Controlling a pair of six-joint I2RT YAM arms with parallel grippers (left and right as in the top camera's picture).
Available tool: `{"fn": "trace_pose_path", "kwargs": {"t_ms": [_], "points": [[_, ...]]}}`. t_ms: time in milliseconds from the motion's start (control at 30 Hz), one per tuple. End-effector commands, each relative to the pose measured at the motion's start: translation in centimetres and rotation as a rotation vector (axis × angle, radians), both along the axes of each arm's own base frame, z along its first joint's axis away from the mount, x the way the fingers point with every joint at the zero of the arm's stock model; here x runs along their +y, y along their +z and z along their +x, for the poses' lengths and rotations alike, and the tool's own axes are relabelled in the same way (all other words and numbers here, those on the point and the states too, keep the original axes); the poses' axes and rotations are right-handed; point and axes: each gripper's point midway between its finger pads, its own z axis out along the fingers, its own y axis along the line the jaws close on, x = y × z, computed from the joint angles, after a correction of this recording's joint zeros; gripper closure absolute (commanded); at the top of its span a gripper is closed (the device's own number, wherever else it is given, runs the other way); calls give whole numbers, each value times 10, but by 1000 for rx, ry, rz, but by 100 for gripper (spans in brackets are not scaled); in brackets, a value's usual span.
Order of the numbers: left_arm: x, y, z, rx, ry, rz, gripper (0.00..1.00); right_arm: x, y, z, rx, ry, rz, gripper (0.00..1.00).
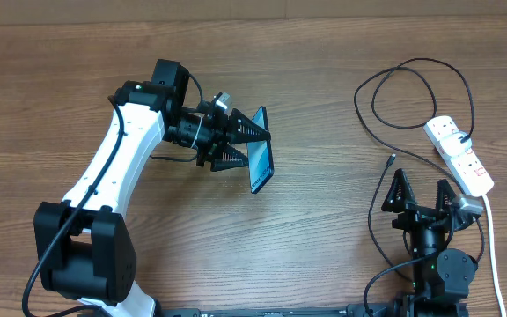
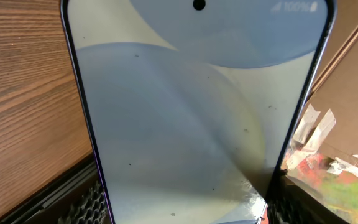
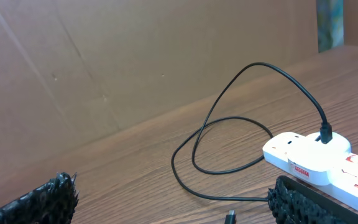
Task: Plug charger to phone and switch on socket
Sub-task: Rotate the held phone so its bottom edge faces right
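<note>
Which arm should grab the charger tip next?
Right. The right gripper is open and near the charger tip; the left gripper is shut on the phone, farther away.

Black charger (image 3: 260, 64), white socket (image 1: 460, 156), pale blue phone (image 2: 185, 124), wood-grain table (image 1: 324, 238).

My left arm (image 1: 117, 163) rises from its base at 7 o'clock toward 12, wrist bent to point at 3 o'clock, left claw (image 1: 252, 145) clamped on the phone (image 1: 260, 165). My right arm (image 1: 443, 264) sits folded at 5 o'clock, right claw (image 1: 422, 182) spread wide, fingers aimed toward 12.
</note>
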Motion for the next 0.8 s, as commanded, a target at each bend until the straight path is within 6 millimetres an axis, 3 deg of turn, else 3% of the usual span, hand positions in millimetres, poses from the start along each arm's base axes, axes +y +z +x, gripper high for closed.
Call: {"fn": "trace_pose_path", "kwargs": {"t_ms": [0,767], "points": [[-5,15,3,-47,-22,-63,57,-1,-2,0,-2,-5,0,0],[-5,15,9,-92,-21,-64,57,-1,-2,0,-2,-5,0,0]]}}
